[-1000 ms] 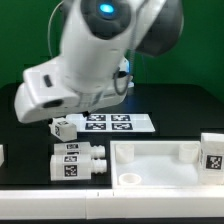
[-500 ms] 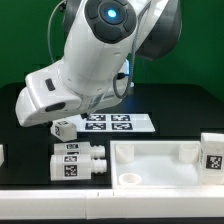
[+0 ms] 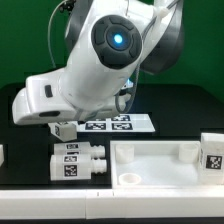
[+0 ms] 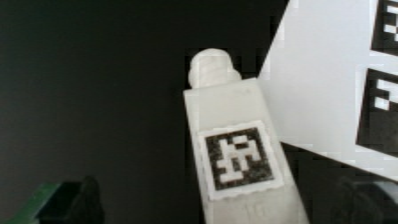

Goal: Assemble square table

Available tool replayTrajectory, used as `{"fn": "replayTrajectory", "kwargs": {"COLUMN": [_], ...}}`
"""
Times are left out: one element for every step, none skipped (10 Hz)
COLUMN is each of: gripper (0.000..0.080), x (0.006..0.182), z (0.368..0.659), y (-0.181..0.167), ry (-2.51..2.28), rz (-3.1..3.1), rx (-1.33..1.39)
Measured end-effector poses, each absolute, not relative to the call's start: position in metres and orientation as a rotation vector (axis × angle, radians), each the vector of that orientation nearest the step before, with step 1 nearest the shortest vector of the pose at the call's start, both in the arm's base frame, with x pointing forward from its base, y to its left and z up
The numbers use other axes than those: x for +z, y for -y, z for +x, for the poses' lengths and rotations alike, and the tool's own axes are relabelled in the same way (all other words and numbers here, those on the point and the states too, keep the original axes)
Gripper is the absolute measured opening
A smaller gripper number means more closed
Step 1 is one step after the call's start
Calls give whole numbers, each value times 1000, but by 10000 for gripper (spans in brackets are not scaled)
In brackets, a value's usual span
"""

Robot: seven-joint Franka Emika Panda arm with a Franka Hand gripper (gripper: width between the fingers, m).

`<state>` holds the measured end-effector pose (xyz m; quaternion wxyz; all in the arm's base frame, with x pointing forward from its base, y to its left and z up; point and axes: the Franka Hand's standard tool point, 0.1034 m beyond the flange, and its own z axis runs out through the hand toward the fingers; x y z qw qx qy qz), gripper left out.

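Note:
One white table leg with a black-and-white tag lies on the black table beside the marker board. My gripper is open above it. Its dark fingers stand on either side of the leg's tagged end and are apart from it. In the exterior view this leg sits just under the arm's white hand, which hides the fingers. Two more legs lie side by side in front. The square tabletop lies at the front right.
Another tagged leg stands at the exterior view's right edge. A white part shows at the left edge. The marker board lies behind the tabletop. A long white bar runs along the front.
The arm's big upper joints have swung down and toward the exterior view's right, while the hand stays over the single leg. The gripper stays open and no part has moved.

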<state>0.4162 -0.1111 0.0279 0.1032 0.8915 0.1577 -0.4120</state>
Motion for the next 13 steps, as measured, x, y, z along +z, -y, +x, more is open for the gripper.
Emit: {"fn": "replayTrajectory", "kwargs": {"gripper": [649, 649, 649, 649, 649, 649, 649, 649, 649, 552, 552, 379, 379], "x": [28, 28, 28, 23, 17, 12, 9, 10, 10, 10, 10, 10, 10], "z": [416, 416, 412, 411, 405, 400, 398, 398, 398, 398, 398, 398, 398], "y": [111, 111, 109, 108, 107, 106, 106, 106, 107, 107, 107, 107, 107], "ry": [-464, -460, -394, -352, -321, -287, -290, -288, -288, -288, -288, -287, -287], "rz": [2630, 2630, 2616, 2601, 2581, 2558, 2553, 2554, 2553, 2554, 2554, 2554, 2553], "rx": [-1216, -1217, -1260, -1270, -1286, -1309, -1316, -1315, -1316, -1316, -1316, -1316, -1318]}}
